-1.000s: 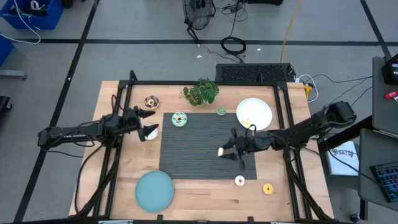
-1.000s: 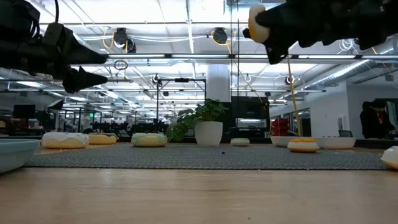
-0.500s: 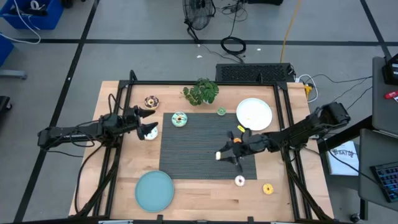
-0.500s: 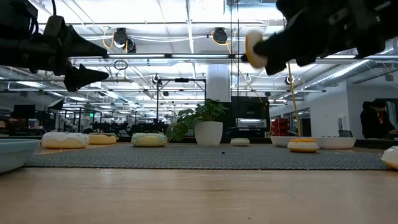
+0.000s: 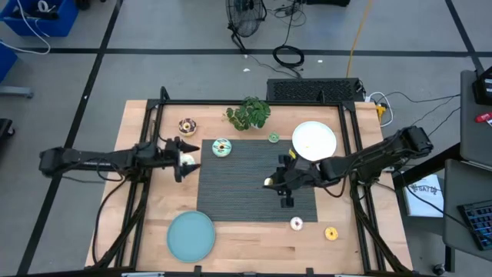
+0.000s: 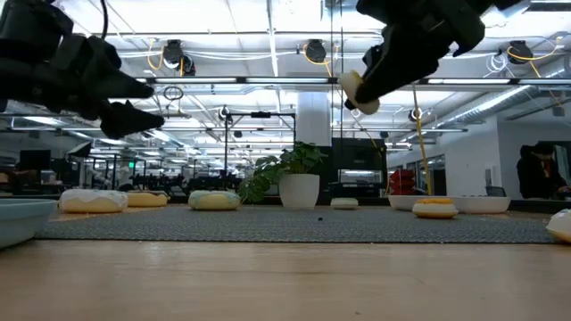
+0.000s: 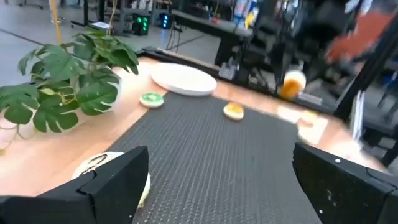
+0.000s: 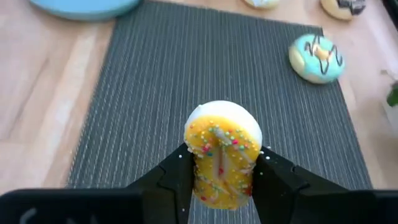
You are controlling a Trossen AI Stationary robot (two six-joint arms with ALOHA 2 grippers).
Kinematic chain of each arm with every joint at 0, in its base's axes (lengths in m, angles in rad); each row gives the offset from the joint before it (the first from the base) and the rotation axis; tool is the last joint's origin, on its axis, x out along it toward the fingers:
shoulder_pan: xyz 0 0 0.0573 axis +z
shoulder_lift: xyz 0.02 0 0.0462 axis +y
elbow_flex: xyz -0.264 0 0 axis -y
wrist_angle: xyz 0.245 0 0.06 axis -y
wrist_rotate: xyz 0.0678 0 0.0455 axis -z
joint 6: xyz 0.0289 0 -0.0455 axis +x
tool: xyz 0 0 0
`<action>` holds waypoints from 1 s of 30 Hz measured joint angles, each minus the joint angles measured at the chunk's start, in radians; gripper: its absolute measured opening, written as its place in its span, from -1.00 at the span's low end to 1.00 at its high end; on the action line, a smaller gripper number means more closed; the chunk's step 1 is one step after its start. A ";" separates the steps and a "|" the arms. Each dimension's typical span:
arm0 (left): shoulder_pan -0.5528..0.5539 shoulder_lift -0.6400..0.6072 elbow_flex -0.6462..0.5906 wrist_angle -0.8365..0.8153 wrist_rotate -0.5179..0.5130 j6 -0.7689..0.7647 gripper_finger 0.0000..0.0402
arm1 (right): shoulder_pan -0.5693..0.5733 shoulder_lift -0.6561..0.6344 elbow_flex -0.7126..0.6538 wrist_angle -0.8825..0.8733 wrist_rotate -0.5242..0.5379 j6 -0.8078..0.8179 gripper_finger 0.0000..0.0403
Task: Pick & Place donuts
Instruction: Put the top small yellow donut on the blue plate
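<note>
Two grippers over one wooden table (image 5: 246, 238), with a dark ribbed mat (image 5: 246, 181) at its centre.

Edges and free room: most of the mat surface is bare. The wood strip along the near edge is bare between the teal plate (image 5: 191, 236) and the two loose donuts at the right.

Right gripper (image 5: 278, 183): raised above the right half of the mat, fingers clamped on a yellow sprinkled donut (image 8: 222, 152) held on edge, clear of the surface.

Left gripper (image 5: 183, 154): off the mat's left edge, jaws spread wide and holding nothing, above a pale donut (image 5: 186, 160) that lies on the wood.

Containers:
- Teal plate, near-left corner of the table; nothing on it.
- White plate (image 5: 314, 139), far right, just beyond the mat; contents cannot be made out.

Loose donuts:
- Teal-iced donut (image 5: 222, 148), on the mat's far-left corner.
- Brown-topped donut (image 5: 187, 125), on wood beyond the left gripper.
- Small green donut (image 5: 274, 138), between the potted plant (image 5: 247, 113) and the white plate.
- White donut (image 5: 297, 224) and orange donut (image 5: 331, 233), on wood by the mat's near-right corner, apart from each other.
</note>
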 joint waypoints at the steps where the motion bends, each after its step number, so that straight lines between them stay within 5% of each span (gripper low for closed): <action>1: -0.018 0.051 0.000 0.045 -0.029 0.026 0.95 | 0.000 0.001 0.013 -0.019 0.013 0.003 -0.38; 9: -0.115 0.453 0.096 0.228 -0.128 0.125 0.95 | -0.011 0.003 0.027 -0.011 0.066 0.004 -0.38; 15: -0.210 0.790 0.403 0.224 -0.114 0.365 0.95 | -0.038 0.060 0.026 -0.034 0.065 0.006 -0.38; 21: -0.266 1.066 0.751 -0.002 -0.156 0.559 0.95 | -0.047 0.091 0.026 -0.044 0.063 0.011 -0.38; 30: -0.273 1.304 1.041 -0.111 -0.219 0.702 0.95 | -0.012 0.091 0.026 -0.062 0.062 0.054 -0.38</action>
